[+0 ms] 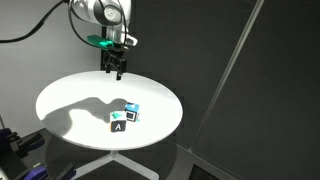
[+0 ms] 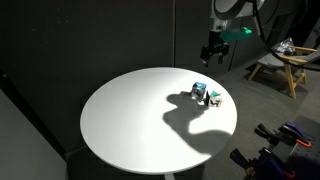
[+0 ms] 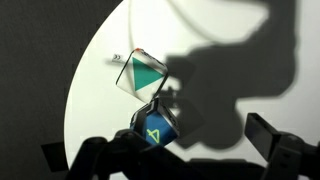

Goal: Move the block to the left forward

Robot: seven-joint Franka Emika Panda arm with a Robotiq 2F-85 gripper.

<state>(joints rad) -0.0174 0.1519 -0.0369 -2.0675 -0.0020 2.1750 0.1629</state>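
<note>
The block (image 1: pixel 133 109) is a small cube with light-blue and white faces. It sits on the round white table (image 1: pixel 70 95), right of centre. It touches or nearly touches a black block with a white "A" (image 1: pixel 120 123). Both show in the other exterior view, the block (image 2: pixel 200 91) and the black one (image 2: pixel 213 98). In the wrist view the block (image 3: pixel 140 72) shows a blue face, and the other block (image 3: pixel 155 130) shows a teal triangle face. My gripper (image 1: pixel 117 68) hangs open and empty, well above the table's far edge and apart from both blocks; it also shows in an exterior view (image 2: pixel 212 52) and the wrist view (image 3: pixel 165 148).
The arm casts a large shadow (image 1: pixel 85 112) across the table (image 2: pixel 130 120). Dark curtains surround the table. A wooden chair (image 2: pixel 285 62) stands behind it, and dark equipment (image 2: pixel 275 150) sits near the floor.
</note>
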